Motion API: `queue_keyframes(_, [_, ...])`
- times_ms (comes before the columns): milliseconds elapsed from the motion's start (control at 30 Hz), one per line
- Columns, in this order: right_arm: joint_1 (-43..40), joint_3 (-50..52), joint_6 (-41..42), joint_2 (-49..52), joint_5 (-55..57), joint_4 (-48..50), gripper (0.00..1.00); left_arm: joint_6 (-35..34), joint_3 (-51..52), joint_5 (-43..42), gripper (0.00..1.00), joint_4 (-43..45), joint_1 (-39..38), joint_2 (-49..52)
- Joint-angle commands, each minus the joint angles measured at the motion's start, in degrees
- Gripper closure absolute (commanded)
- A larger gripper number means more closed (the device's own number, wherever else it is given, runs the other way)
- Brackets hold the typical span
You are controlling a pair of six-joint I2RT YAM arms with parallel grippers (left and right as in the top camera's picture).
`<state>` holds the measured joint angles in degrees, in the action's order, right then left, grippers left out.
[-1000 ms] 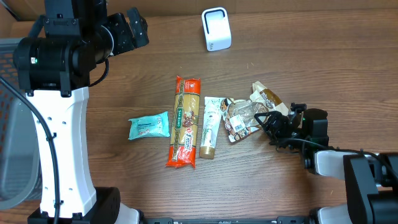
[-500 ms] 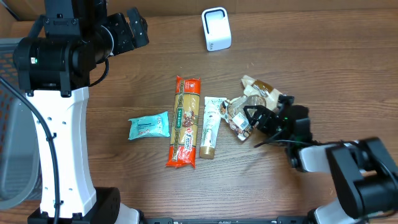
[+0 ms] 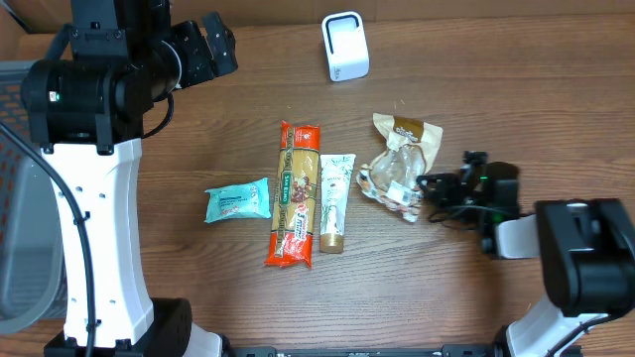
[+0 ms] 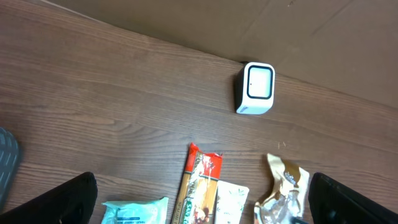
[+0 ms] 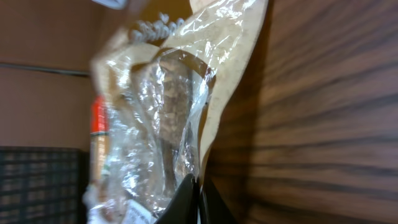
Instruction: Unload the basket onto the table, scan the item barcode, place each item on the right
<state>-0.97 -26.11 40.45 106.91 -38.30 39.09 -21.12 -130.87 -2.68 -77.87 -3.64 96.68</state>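
Observation:
A crinkly bag of clear film with a tan top lies right of centre on the wooden table, and it fills the right wrist view. My right gripper is shut on the bag's near right edge, its black jaws pinched together on the film. The white barcode scanner stands at the back of the table, also visible in the left wrist view. My left gripper hangs high at the back left, open and holding nothing, its fingers spread wide at the frame's lower corners.
A teal packet, a long red and orange spaghetti pack and a white tube lie side by side in the middle. A grey basket sits at the left edge. The left arm's white column stands at the front left.
My right gripper has shut on the bag's edge. The bag has turned a little and still lies beside the white tube. The left arm has not moved.

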Motion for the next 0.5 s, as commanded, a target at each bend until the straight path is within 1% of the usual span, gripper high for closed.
queue_keyframes(0, [-6.1,0.5,0.2,0.3,-19.5,3.7,0.96,-1.2,-0.4,0.8,0.0,0.1,0.2,0.4])
queue_keyframes(100, [-7.8,0.5,1.7,0.3,-24.9,4.4,0.96,-1.2,-0.4,0.8,0.0,0.1,0.2,0.4])
queue_keyframes(200, [-7.8,0.5,3.0,0.3,-27.6,3.4,0.96,-1.2,-0.4,0.8,0.0,0.1,0.2,0.4])
queue_keyframes(300, [-7.3,0.5,2.6,0.3,-27.8,0.8,0.96,-1.2,-0.4,0.8,0.0,0.1,0.2,0.4])
queue_keyframes(400, [-6.6,0.5,2.3,0.3,-25.6,0.7,0.96,-1.2,-0.4,0.8,0.01,0.1,0.2,0.4])
queue_keyframes(467, [-5.8,0.5,1.0,0.3,-22.0,0.7,0.82,-1.2,-0.4,0.8,0.0,0.1,0.2,0.4])
